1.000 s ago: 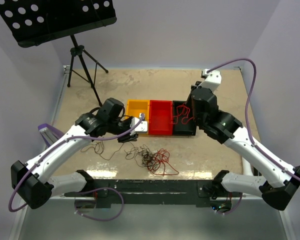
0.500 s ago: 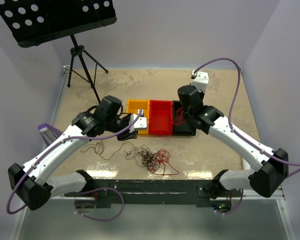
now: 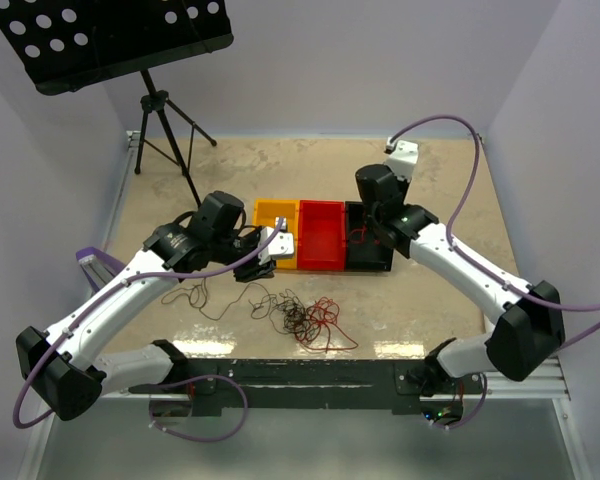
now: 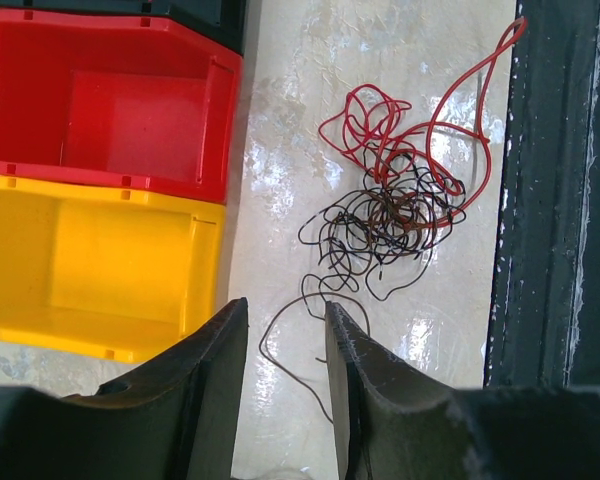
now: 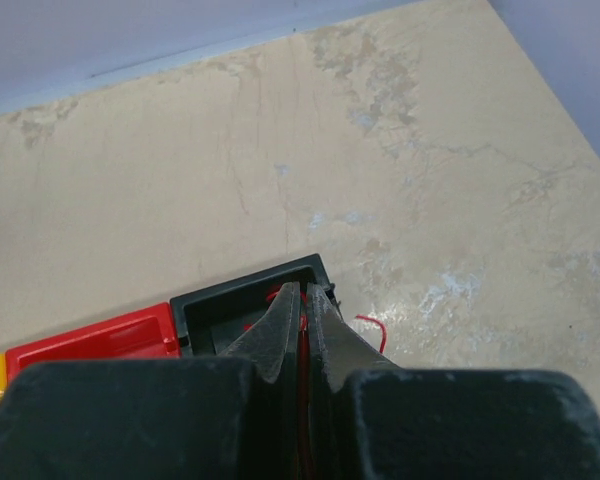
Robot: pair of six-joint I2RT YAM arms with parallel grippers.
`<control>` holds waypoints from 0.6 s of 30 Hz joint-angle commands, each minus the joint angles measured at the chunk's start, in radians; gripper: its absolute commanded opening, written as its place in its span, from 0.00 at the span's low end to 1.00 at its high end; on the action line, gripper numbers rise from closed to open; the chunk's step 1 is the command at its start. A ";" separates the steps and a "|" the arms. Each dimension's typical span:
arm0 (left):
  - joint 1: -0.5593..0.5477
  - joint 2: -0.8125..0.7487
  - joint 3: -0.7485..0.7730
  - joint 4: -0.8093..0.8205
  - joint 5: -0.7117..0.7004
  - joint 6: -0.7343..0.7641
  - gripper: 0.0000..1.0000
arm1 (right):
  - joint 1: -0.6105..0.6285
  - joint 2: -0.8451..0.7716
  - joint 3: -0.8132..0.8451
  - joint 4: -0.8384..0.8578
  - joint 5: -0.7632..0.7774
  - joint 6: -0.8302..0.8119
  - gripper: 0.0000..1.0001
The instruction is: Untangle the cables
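A tangle of red and dark cables [image 3: 308, 318] lies on the table near the front edge. In the left wrist view the tangle [image 4: 390, 210] sits ahead of my jaws, and one loose dark cable [image 4: 280, 345] trails back between them on the table. My left gripper [image 3: 263, 258] [image 4: 286, 305] hovers open by the yellow bin, holding nothing. Over the black bin [image 3: 372, 262] [image 5: 220, 305], my right gripper [image 3: 366, 232] [image 5: 301, 288] is shut on a red cable, whose end [image 5: 377, 327] curls out past the bin's corner.
Yellow bin [image 3: 273, 212] [image 4: 205, 280], red bin [image 3: 321, 262] [image 4: 215, 130] and black bin stand in a row mid-table. Another thin dark cable [image 3: 205, 300] lies left of the tangle. A music stand [image 3: 160, 110] rises at the back left. The dark front rail [image 4: 560, 200] borders the table.
The right arm has swung left and pulled in, bringing its shut gripper and the red cable lower over the black bin. The left gripper has barely moved.
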 commanded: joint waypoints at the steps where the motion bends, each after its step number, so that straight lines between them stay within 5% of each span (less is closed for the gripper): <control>1: 0.007 -0.011 0.040 0.004 -0.007 -0.017 0.42 | -0.002 0.027 -0.022 0.073 -0.035 0.032 0.00; 18: 0.005 -0.027 0.001 0.022 -0.025 -0.007 0.42 | 0.060 0.129 0.104 0.078 -0.107 0.026 0.00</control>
